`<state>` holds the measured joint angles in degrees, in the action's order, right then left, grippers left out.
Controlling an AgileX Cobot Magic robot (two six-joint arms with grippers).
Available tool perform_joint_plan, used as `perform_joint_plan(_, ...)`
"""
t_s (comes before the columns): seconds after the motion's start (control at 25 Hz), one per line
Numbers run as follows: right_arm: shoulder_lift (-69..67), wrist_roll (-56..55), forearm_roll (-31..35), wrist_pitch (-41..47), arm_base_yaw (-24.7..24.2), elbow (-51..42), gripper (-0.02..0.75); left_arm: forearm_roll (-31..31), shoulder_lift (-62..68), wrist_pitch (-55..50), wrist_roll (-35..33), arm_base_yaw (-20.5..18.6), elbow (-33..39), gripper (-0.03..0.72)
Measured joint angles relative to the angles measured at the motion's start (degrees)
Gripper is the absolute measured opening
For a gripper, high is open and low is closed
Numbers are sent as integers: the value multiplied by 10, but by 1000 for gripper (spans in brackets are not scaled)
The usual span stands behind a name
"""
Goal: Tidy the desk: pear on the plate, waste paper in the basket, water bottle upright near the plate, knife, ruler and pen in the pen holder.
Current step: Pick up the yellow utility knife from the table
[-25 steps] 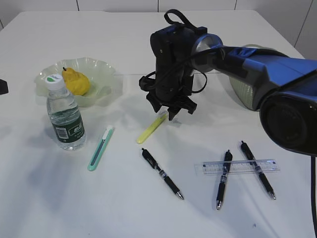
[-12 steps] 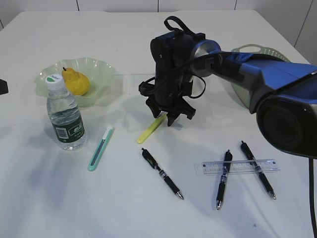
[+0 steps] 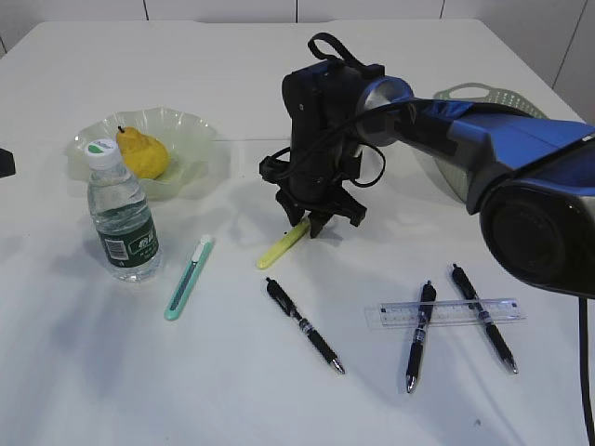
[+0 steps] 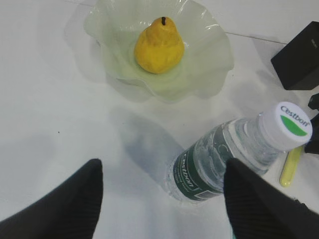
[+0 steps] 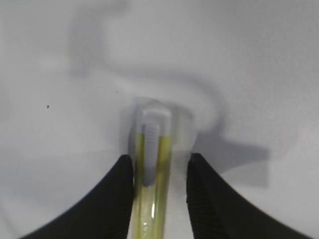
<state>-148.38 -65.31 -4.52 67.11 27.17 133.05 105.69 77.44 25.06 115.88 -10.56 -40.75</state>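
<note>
The right gripper [image 3: 313,223], on a black-and-blue arm, reaches down to the white table [image 3: 186,390] with its two fingers [image 5: 112,199] set just either side of the upper end of a translucent yellow-green utility knife; whether the pads press the barrel is hard to judge, though the gap looks barely wider than the knife. The left gripper [image 4: 159,199] hangs spread wide off to the side of a clear plastic water bottle with a green label and white cap [image 4: 234,149], which stands upright near a pale green wavy-edged glass plate [image 4: 209,74] carrying a yellow pear [image 4: 158,46]. A teal utility knife [image 3: 189,278] lies beside the bottle. Three black pens lie to the right (one [image 3: 305,325] alone, two [image 3: 418,334] [image 3: 483,318] crossing a clear plastic ruler [image 3: 446,312]). A pale green basket [image 3: 483,93] sits behind the arm.
</note>
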Motion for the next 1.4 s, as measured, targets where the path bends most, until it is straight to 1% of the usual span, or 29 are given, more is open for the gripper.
perform_joint_plan(0.16, 0, 1, 1, 0, 0, 0, 188, 0, 0, 0, 0, 0, 0, 538)
perform_joint_plan(0.32, 0, 1, 5, 0, 0, 0, 146, 0, 0, 0, 0, 0, 0, 538)
perform_joint_plan(0.68, 0, 14, 12, 1, 0, 5, 137, 0, 0, 0, 0, 0, 0, 538)
perform_joint_plan(0.96, -1, 37, 2, 30, 0, 54, 136, 0, 0, -1, 0, 0, 0, 538)
perform_joint_plan(1.24, -1, 112, 3, 32, 0, 78, 136, 0, 0, -1, 0, 0, 0, 538)
perform_joint_plan(1.4, -1, 175, 30, 33, 0, 78, 136, 0, 0, -1, 0, 0, 0, 538)
